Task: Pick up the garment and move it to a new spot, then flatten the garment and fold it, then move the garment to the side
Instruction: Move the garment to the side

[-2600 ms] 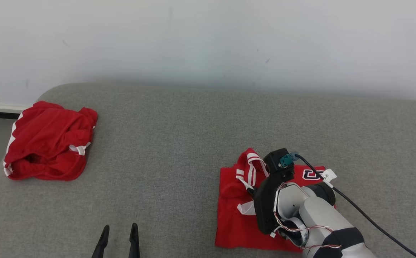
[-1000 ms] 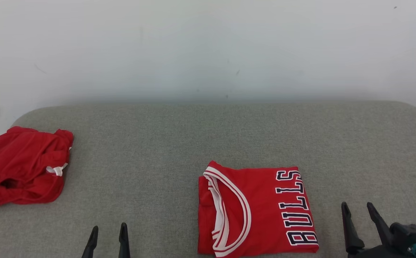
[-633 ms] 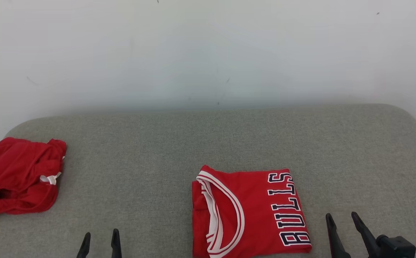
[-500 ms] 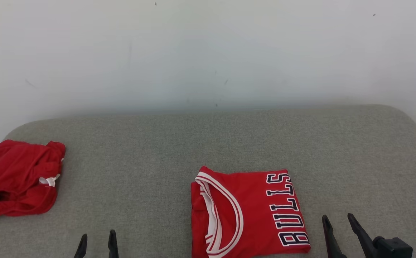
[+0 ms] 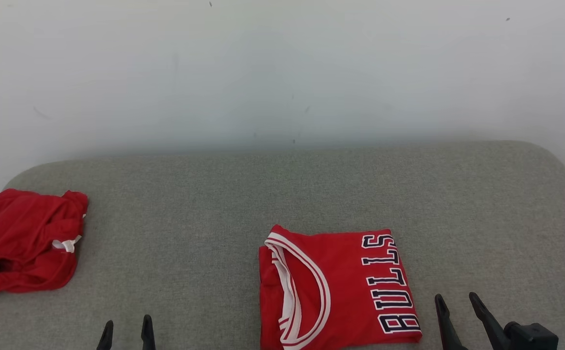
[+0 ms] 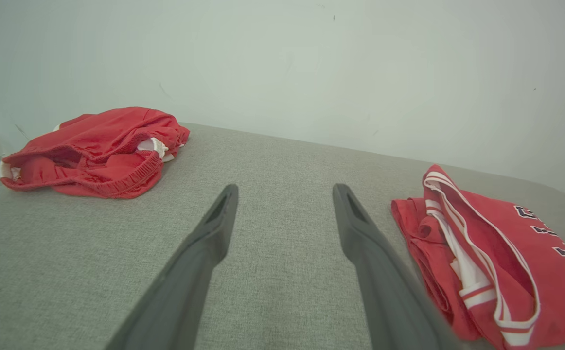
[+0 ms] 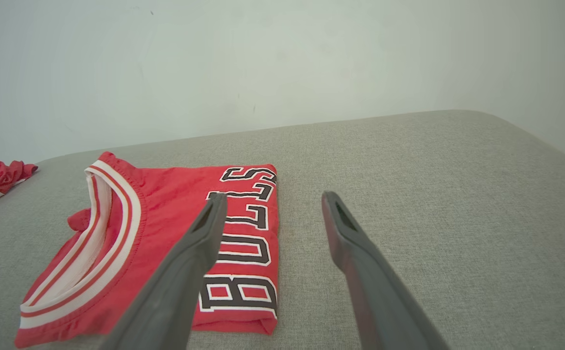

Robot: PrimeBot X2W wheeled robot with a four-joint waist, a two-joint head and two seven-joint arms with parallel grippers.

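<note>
Head view shows you the folded jersey near centre-right on the bench. Both pincers, left and right, gape empty. Soft, slippery cloth: grip its right folded edge, I'd judge.

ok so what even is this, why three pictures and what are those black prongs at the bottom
It is a two-armed robot seen through its own cameras. One picture comes from its head, looking down at a grey padded surface. The other two come from cameras on each wrist, looking along that arm's fingers. The black prongs are those fingers: the left gripper and the right gripper, both open and holding nothing. On the surface lie a folded red jersey lettered BULLS and, off to the left, a crumpled pair of red shorts.
</note>
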